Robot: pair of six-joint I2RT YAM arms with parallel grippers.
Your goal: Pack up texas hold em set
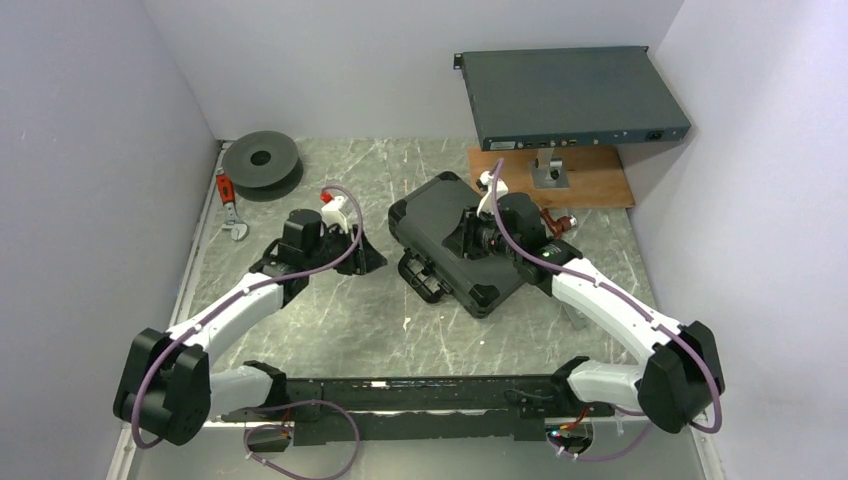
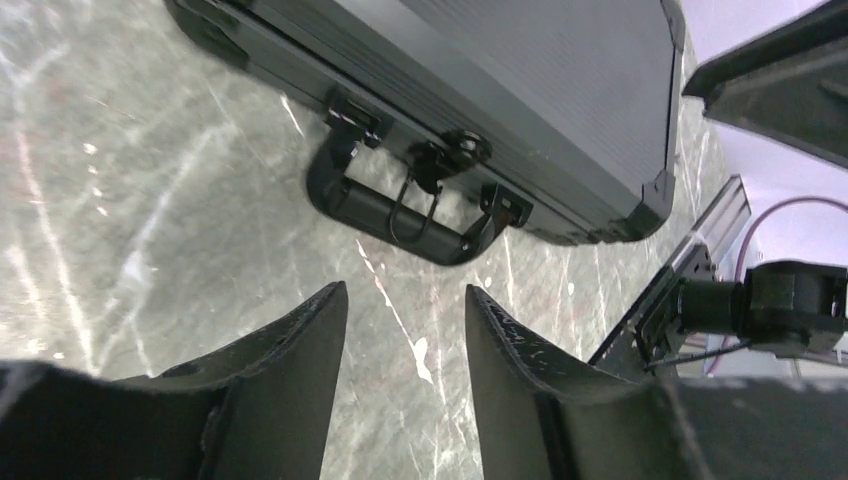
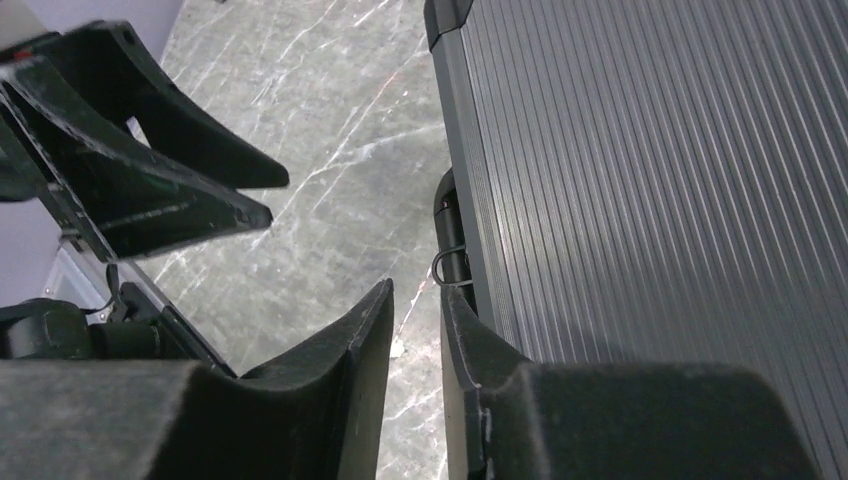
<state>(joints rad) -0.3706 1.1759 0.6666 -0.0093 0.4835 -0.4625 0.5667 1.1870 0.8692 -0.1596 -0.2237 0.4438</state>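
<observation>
The left claw (image 2: 405, 295) is seen half open with nothing gripped; the closed black briefcase (image 2: 560, 90) is laid on the marble surface (image 2: 120, 200) just beyond its tips, handle (image 2: 400, 215) turned toward it. The right claw (image 3: 417, 292) is narrowed to a slit, nothing caught in it, and is placed at the ribbed lid's edge. Well beyond both claws, a grey rack box (image 1: 570, 95) and a dark spool (image 1: 262, 160) are seen.
</observation>
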